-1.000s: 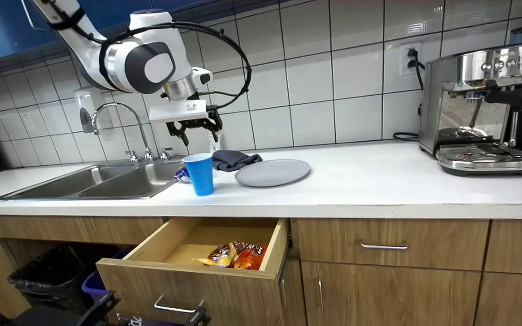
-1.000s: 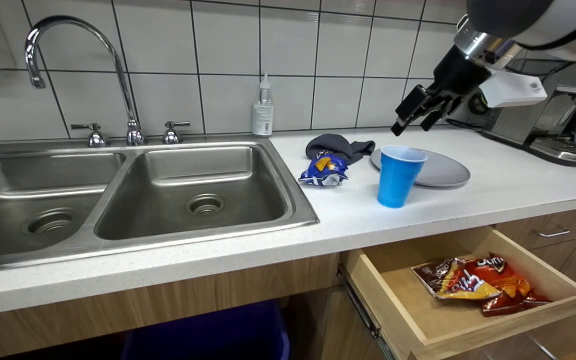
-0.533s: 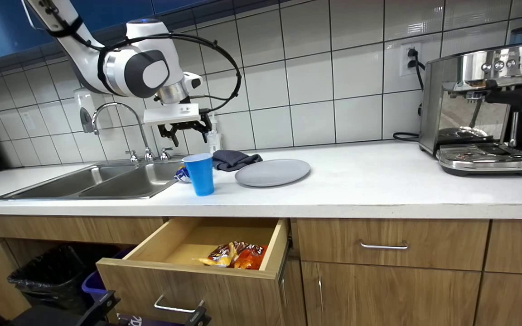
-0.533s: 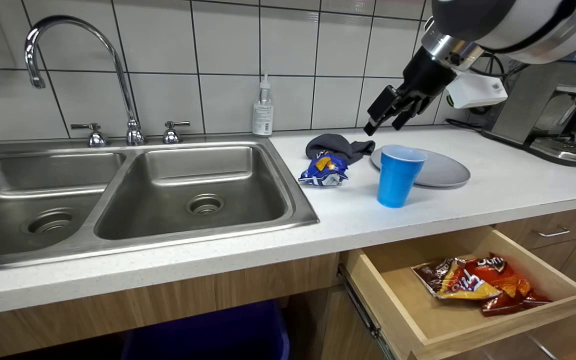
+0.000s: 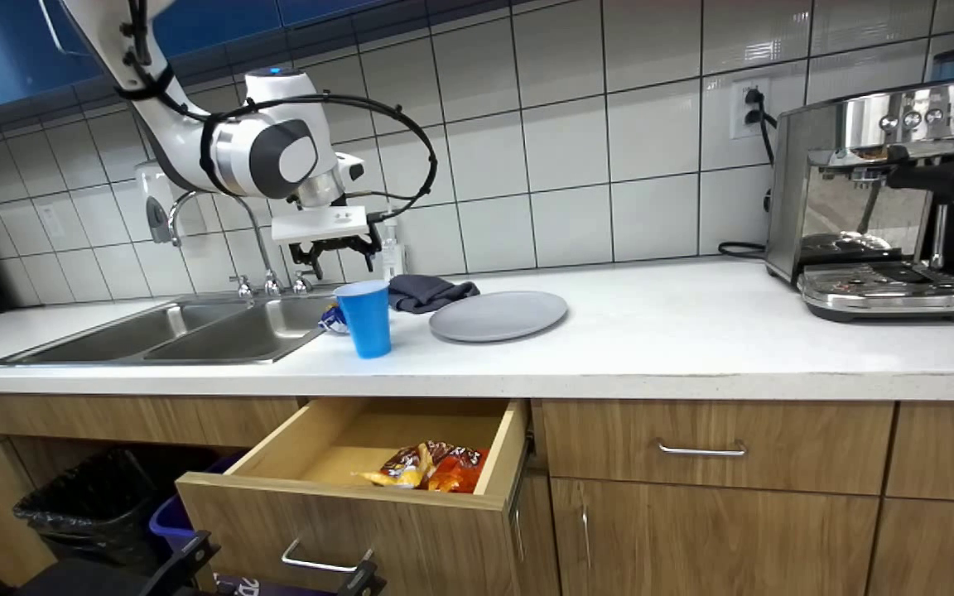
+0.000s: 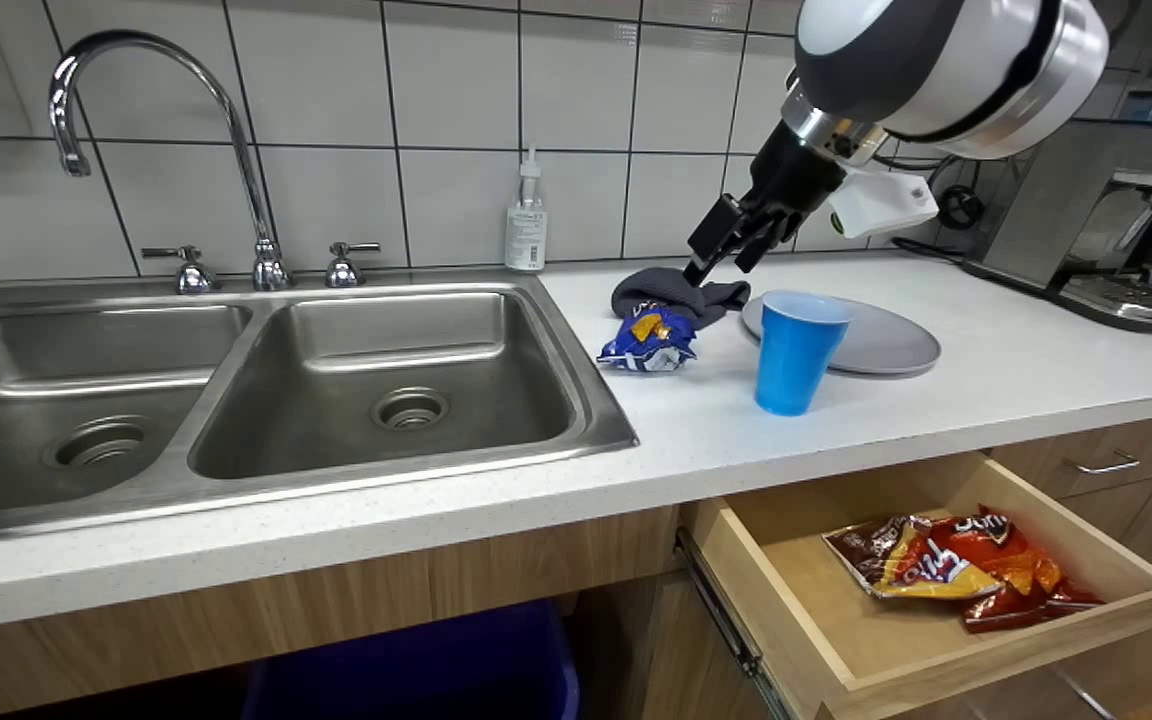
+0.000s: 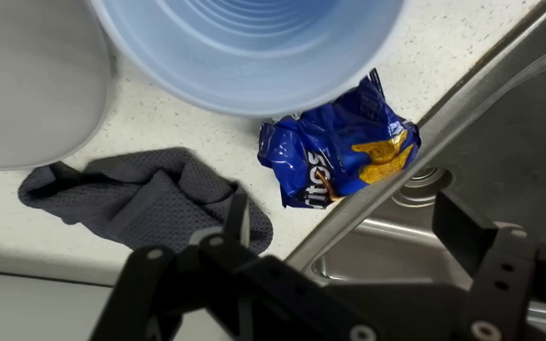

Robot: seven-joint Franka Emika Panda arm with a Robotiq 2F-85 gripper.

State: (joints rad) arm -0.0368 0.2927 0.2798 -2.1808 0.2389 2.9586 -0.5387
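My gripper (image 7: 349, 222) stands open with nothing between its fingers. In the exterior views the gripper (image 5: 344, 270) (image 6: 719, 268) hangs over the back of the counter, just above the crumpled dark grey cloth (image 6: 671, 290). A blue chip bag (image 7: 334, 151) lies beside the sink edge; in the wrist view it sits beyond the fingertips, partly covered by the cup rim. That light blue cup (image 6: 798, 360) stands upright on the counter, nearer the front than the bag (image 6: 648, 340). Next to the cup, a round grey plate (image 5: 498, 317) lies flat.
A double steel sink (image 6: 596, 400) with a tall faucet (image 6: 246, 160) lies beside the bag. Against the tiles stands a pump bottle (image 6: 526, 220). Below the counter a drawer (image 6: 796, 600) is pulled out, holding chip bags (image 6: 936, 572). An espresso machine (image 5: 866, 207) stands farther along.
The arm has moved left and down in both exterior views, bringing the gripper lower, near the cloth. Its jaws stay apart. Cup, bag, plate and drawer have not moved.
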